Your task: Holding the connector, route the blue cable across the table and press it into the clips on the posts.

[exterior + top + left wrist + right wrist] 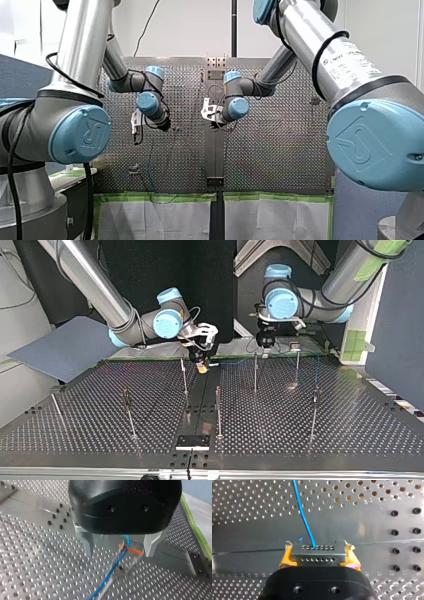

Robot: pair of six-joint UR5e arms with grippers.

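My right gripper (318,563) is shut, its yellow pads (285,559) clamping a grey connector (317,553). The blue cable (304,515) leaves the connector's top face and runs away over the perforated plate. In the top view that gripper (201,365) hangs low over the table's far middle. My left gripper (120,548) is open, with its metal fingers (88,545) wide apart. Between them stand the blue cable (116,563) and a post's clip with orange parts (131,551); neither finger touches them. In the top view my left gripper (265,346) sits above a far post (255,371).
Several thin upright posts (218,410) stand spread over the perforated table (350,425). A dark centre strip with a black block (192,441) runs to the top view's near edge. Green tape (160,197) lines the table's edge in the front view.
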